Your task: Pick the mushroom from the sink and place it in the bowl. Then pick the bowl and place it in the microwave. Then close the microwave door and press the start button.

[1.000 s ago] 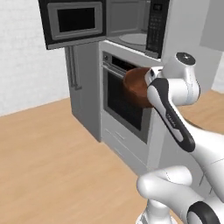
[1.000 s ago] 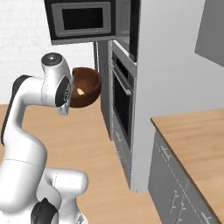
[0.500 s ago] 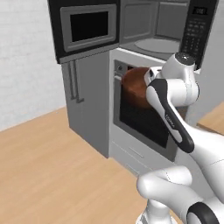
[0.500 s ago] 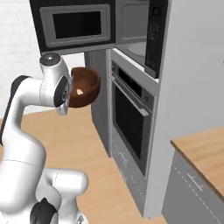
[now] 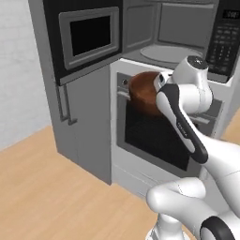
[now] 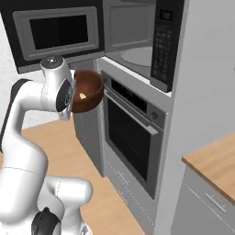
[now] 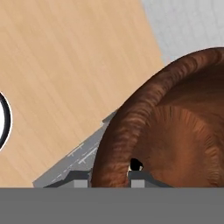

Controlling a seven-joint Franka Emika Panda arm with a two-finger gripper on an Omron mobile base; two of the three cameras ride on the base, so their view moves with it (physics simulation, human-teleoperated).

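The reddish-brown bowl (image 5: 142,92) (image 6: 91,88) hangs in the air in front of the oven, just below the microwave (image 5: 174,36) (image 6: 132,37). My gripper (image 5: 158,84) (image 6: 73,93) (image 7: 109,175) is shut on the bowl's rim (image 7: 127,131), one finger inside and one outside. The pale mushroom (image 6: 82,96) lies inside the bowl. The microwave door (image 5: 89,35) (image 6: 57,31) stands swung open to the left, showing the glass turntable (image 5: 168,52). The button panel (image 5: 224,40) (image 6: 163,43) is on the microwave's right. The sink is out of view.
The larger oven (image 5: 154,136) (image 6: 133,133) with its bar handle sits right behind the bowl. A grey cabinet (image 5: 86,126) stands under the open door. A wooden counter (image 6: 213,160) lies at the right. Wood floor (image 5: 42,187) spreads to the left.
The whole picture has shifted and grown: the base has driven closer to the microwave and oven. The bowl stays in my grip at about the same place relative to the arm.
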